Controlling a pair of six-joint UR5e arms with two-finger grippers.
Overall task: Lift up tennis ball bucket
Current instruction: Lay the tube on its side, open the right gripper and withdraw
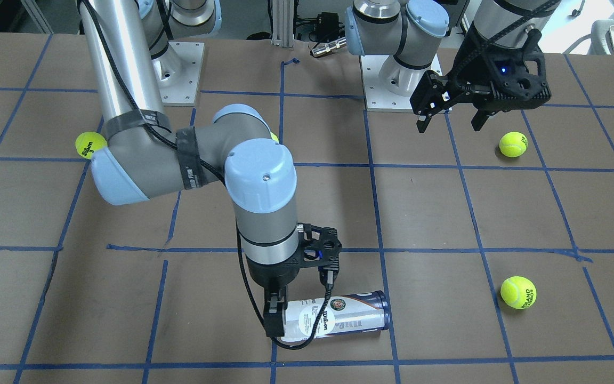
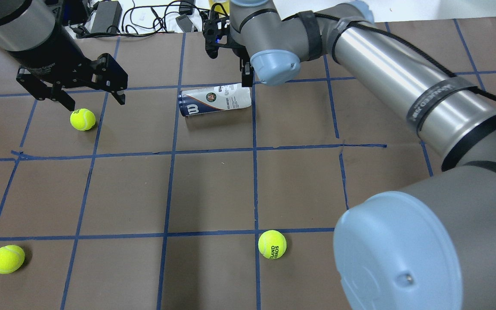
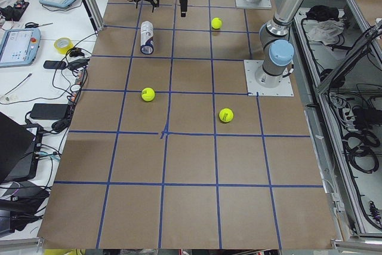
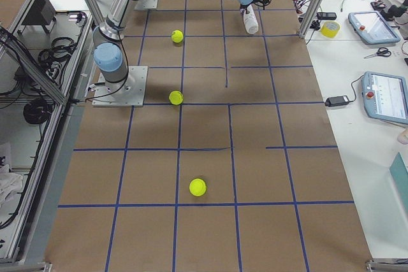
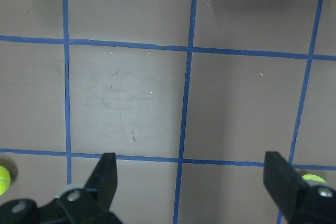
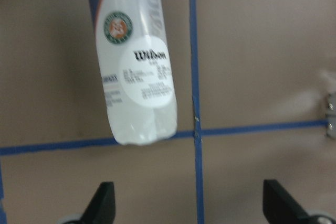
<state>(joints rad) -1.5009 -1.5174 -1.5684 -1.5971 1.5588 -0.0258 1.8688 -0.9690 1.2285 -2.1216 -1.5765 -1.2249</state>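
Observation:
The tennis ball bucket (image 1: pixel 339 317) lies on its side on the brown table, white label up and dark blue rim pointing away from my right arm. It also shows in the overhead view (image 2: pixel 215 100) and the right wrist view (image 6: pixel 134 72). My right gripper (image 1: pixel 274 310) points down at the bucket's clear end. It is open, and in the right wrist view (image 6: pixel 190 205) the bucket's end lies just beyond the fingertips, nearer the left one. My left gripper (image 1: pixel 448 120) is open and empty, hovering above the table next to a tennis ball (image 1: pixel 513 144).
Loose yellow-green tennis balls lie on the table: one near the left gripper (image 2: pixel 82 119), one mid-table (image 2: pixel 272 244), one at the near left (image 2: pixel 7 259). Blue tape lines grid the table. Both arm bases (image 1: pixel 392 80) stand at the robot's side.

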